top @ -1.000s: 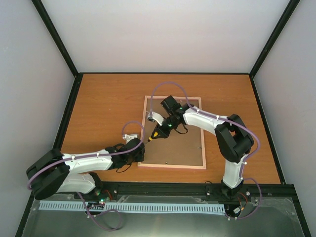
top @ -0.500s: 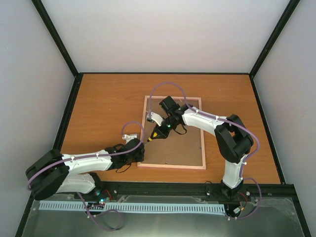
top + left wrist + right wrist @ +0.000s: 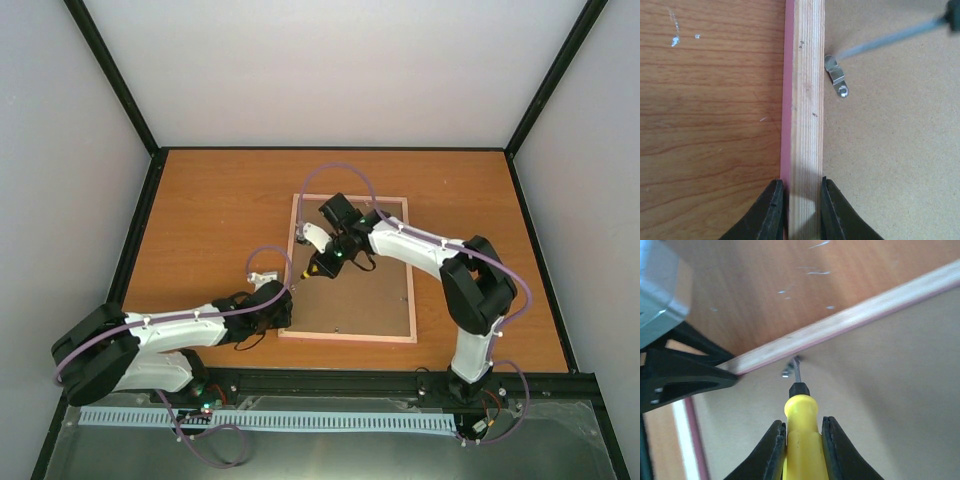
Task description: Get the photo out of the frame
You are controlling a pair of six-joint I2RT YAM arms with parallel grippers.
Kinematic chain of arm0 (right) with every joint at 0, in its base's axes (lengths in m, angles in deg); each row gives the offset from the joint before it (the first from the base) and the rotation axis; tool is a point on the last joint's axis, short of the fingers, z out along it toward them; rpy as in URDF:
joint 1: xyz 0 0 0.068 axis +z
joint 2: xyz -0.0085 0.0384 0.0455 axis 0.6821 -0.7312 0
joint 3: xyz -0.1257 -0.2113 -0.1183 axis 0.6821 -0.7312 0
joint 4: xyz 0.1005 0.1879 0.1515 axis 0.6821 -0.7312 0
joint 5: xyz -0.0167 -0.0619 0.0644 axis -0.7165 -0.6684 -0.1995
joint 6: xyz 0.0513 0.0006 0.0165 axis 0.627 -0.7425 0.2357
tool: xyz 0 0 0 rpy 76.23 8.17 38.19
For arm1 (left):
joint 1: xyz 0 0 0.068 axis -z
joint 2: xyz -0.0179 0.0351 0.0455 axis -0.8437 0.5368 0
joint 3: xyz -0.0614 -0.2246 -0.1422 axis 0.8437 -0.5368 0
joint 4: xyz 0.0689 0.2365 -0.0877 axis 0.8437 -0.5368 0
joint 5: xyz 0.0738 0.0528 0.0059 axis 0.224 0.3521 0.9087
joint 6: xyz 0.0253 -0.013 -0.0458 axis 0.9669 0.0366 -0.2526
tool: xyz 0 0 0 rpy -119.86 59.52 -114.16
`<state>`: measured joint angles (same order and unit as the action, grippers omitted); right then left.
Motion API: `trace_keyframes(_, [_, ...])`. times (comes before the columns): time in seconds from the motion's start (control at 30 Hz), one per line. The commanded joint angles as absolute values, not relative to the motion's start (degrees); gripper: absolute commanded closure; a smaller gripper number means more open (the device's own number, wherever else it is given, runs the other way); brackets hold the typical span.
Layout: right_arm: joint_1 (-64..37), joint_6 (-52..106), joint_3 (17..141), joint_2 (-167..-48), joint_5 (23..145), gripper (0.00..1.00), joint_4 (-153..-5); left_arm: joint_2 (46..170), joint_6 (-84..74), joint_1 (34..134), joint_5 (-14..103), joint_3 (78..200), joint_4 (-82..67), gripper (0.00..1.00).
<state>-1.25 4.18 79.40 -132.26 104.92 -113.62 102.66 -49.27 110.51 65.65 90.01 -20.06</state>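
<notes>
The pink frame [image 3: 352, 337] lies face down on the table, its brown backing board [image 3: 365, 290] up. The photo is hidden under the board. My left gripper [image 3: 286, 298] is shut on the frame's left rail [image 3: 807, 125], one finger on each side of it. My right gripper [image 3: 322, 262] is shut on a yellow-handled screwdriver [image 3: 801, 435]. The screwdriver's tip touches a small metal clip [image 3: 837, 81] on the board next to the left rail; the clip also shows in the right wrist view [image 3: 788, 370].
The wooden table [image 3: 210, 215] lies around the frame. Black enclosure posts and grey walls ring the table. The left gripper's black fingers [image 3: 685, 375] show at the left of the right wrist view.
My right arm has shifted a little up and left along the frame's left rail with the screwdriver. The left gripper has stayed on the rail.
</notes>
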Motion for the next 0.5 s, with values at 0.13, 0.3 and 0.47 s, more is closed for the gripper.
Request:
trace_keyframes(0.13, [-1.5, 4.9, 77.9, -119.8, 93.5, 0.97, -111.2, 101.0, -51.8, 110.1, 65.6, 88.7, -22.3, 0.99])
trace_keyframes(0.3, [-1.5, 2.2, 75.3, -117.8, 99.5, 0.97, -109.5, 100.6, -51.6, 110.1, 66.3, 89.3, -23.4, 0.98])
trace_keyframes(0.47, [-1.5, 1.1, 76.4, -121.4, 102.3, 0.97, -111.5, 98.3, -51.4, 110.1, 67.1, 91.0, -25.2, 0.90])
